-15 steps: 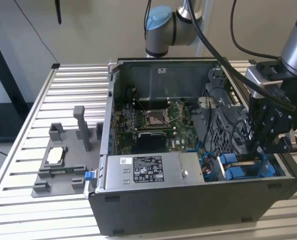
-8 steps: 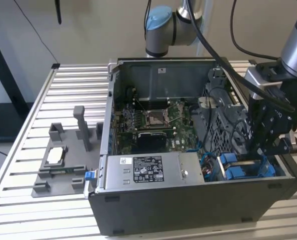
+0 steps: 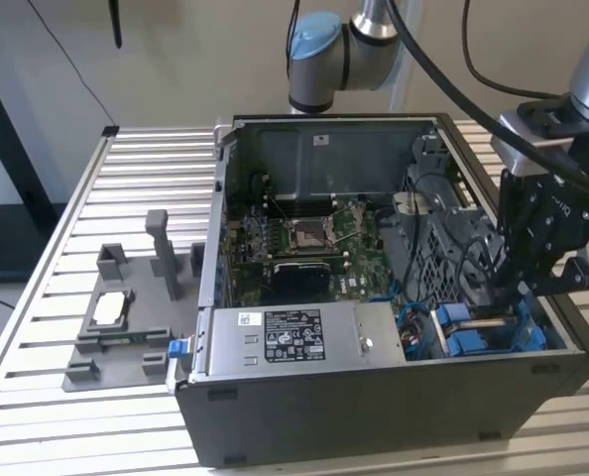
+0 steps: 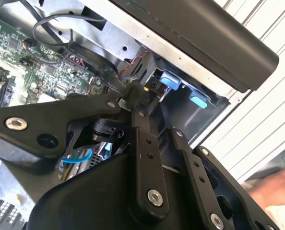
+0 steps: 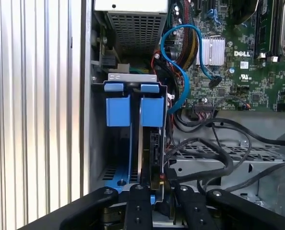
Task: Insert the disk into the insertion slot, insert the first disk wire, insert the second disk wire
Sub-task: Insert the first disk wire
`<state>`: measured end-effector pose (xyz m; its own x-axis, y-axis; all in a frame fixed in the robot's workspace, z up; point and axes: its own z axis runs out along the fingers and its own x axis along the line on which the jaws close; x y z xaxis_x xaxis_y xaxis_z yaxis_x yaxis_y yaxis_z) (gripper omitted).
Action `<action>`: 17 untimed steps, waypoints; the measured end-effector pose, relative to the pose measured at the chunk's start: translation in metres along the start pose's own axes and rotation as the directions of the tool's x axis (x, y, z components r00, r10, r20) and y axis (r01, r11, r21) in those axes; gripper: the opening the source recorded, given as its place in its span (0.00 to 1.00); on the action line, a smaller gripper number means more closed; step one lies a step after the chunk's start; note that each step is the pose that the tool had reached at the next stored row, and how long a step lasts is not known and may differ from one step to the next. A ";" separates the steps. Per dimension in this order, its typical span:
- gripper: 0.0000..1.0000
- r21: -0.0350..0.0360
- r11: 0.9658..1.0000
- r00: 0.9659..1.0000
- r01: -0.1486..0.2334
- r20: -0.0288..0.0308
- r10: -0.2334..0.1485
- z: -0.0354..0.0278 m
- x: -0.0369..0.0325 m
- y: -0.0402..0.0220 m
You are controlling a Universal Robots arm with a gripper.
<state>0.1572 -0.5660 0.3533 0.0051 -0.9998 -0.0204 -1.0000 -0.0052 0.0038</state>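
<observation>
Open computer case (image 3: pixel 394 297) on slatted desk (image 3: pixel 156 169). Power-supply box (image 3: pixel 275 337) along the near wall, motherboard (image 3: pixel 304 238) behind it.

Disk (image 5: pixel 154 143): stands on edge inside the insertion slot (image 5: pixel 98 120), at the near end of the case on the exterior view's right. Blue carrier tabs (image 5: pixel 152 111) sit level with the bay's frame. Judged: step one, disk in slot, is done.

End effector (image 3: pixel 493 290): reaches down into the case at the bay. In the second wrist view the end effector (image 4: pixel 136 99) has its fingertips (image 4: pixel 125 98) drawn narrow, pinched on a small black disk wire plug (image 4: pixel 151 86) trailing a thick black cable. The plug is just beside the bay's blue fittings (image 4: pixel 170 80). In the first wrist view the end effector (image 5: pixel 158 188) lines up with the disk's edge.

Judged: a wire insertion is in hand. Cannot tell whether this is the first or second wire, or whether the plug is seated; the contact point is hidden by the fingers.

Blue data cable (image 5: pixel 181 72) loops between motherboard and bay. Its disk-side end is hidden, so that connection is unconfirmed. At least one wire step is still open.
</observation>
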 end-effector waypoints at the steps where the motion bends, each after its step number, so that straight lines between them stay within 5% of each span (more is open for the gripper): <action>1: 0.27 0.000 1.000 1.000 0.000 0.000 0.000 -0.0031 -0.0001 0.0000; 8: 0.27 0.000 1.000 1.000 0.000 0.000 0.000 -0.0226 -0.0005 0.0001; 17: 0.27 0.002 1.000 1.000 0.000 0.005 0.000 -0.0358 -0.0020 0.0002</action>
<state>0.1572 -0.5648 0.3892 0.0052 -0.9997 -0.0258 -1.0000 -0.0053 0.0018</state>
